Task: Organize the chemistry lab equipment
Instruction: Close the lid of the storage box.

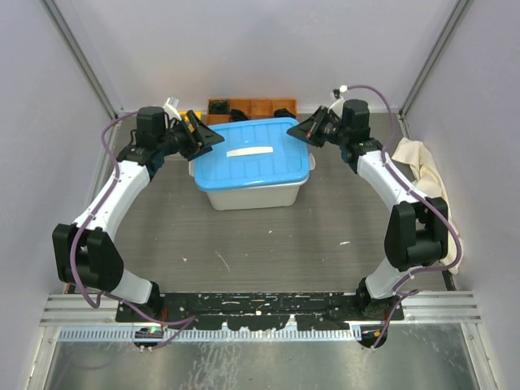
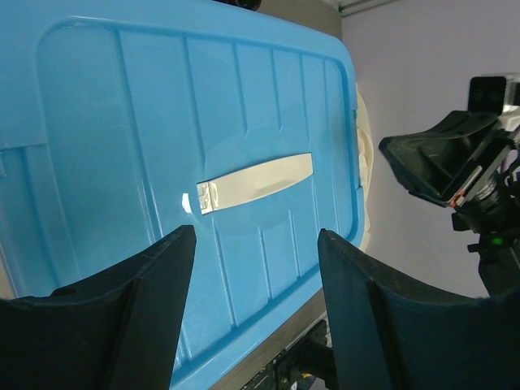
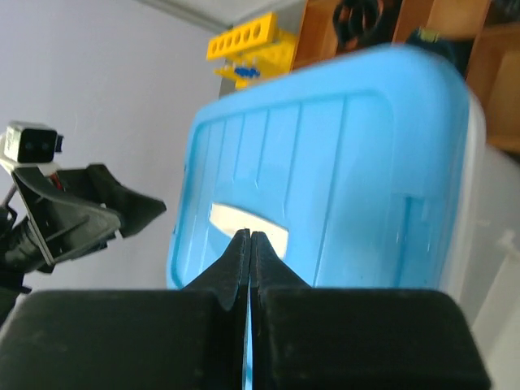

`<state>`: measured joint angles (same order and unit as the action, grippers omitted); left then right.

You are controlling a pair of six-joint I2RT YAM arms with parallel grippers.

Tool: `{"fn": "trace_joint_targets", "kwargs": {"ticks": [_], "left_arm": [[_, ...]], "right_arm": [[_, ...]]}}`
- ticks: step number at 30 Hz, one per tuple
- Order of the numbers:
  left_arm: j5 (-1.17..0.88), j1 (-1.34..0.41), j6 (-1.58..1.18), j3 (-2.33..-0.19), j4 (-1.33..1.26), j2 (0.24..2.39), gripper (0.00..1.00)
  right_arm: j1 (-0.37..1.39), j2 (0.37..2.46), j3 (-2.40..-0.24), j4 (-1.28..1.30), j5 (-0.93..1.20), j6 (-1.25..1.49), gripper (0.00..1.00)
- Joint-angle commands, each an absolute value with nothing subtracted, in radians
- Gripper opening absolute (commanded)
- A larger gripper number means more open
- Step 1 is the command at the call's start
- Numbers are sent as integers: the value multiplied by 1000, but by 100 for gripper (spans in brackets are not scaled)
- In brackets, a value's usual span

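Right gripper (image 3: 250, 237): fingers pressed flat together, nothing between them. Tips sat over one short end of the blue lid (image 1: 268, 166); couldn't tell if they touched it.
Left gripper (image 2: 256, 236): jaws well apart, nothing held. The lid filled the gap ahead of them; contact not discernible here either.
The two grippers faced each other across the lid, one at each short end.

Counts: 1 bin (image 1: 260, 195), 1 lid, 1 label strip (image 2: 256, 183), 1 yellow tube rack (image 3: 244, 36), 1 wooden tray (image 1: 252, 106), 1 cloth (image 1: 418, 162).

The rack stood beyond the right gripper's tips, past the far end of the lid on the left gripper's side, just beside the tray.

Materials and shapes:
- Lid: glossy moulded plastic, rounded corners, parallel raised ribs. The pale rectangular strip lay at its centre, between the grippers.
- Bin: translucent white tub, tapering downward.
- Rack: yellow plastic, flat top bar with one row of round holes. Blue bits (image 3: 244, 73) under the bar were too blurred to count.
- Tray: brown wood with box compartments, behind the bin. Dark items in some of them, not identifiable.
- Cloth: cream, crumpled, well outboard of the right gripper.
- Table (image 1: 244, 244): grey, matte, scuffed.
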<state>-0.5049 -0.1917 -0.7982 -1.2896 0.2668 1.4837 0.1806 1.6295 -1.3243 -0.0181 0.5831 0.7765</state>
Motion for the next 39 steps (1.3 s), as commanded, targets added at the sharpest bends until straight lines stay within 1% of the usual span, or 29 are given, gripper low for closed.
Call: {"fn": "trace_joint_targets", "kwargs": {"ticks": [1,5,13,17,21,26,29,32,36,39], "left_arm": [[-510,-192,-783,-1301,231,1470,63],[-524,-193,-778,-1297,231,1487,63],[-551,-193,-773,-1288,234,1527,63],[-560,-193,-772,-1284,234,1540,63],[-566,-193,-769,-1276,234,1544,63],[-567,-193,-769,-1259,229,1547,63],[-575,-193,-769,-1259,229,1553,63],[-578,-193,-769,-1253,229,1558,63],[-577,-193,-769,-1241,222,1557,63],[-579,-193,-775,-1234,214,1560,63]], "right_arm": [[185,1596,-1247,-162,742,911,1],[188,1559,-1202,-83,722,890,1],[196,1518,-1263,321,549,679,1],[202,1514,-1258,431,439,602,1],[209,1516,-1259,510,383,573,1],[212,1506,-1214,489,383,574,1],[213,1486,-1212,402,428,611,1],[213,1478,-1283,298,505,676,1],[213,1527,-1419,177,652,783,1],[215,1551,-1454,94,713,878,1]]}}
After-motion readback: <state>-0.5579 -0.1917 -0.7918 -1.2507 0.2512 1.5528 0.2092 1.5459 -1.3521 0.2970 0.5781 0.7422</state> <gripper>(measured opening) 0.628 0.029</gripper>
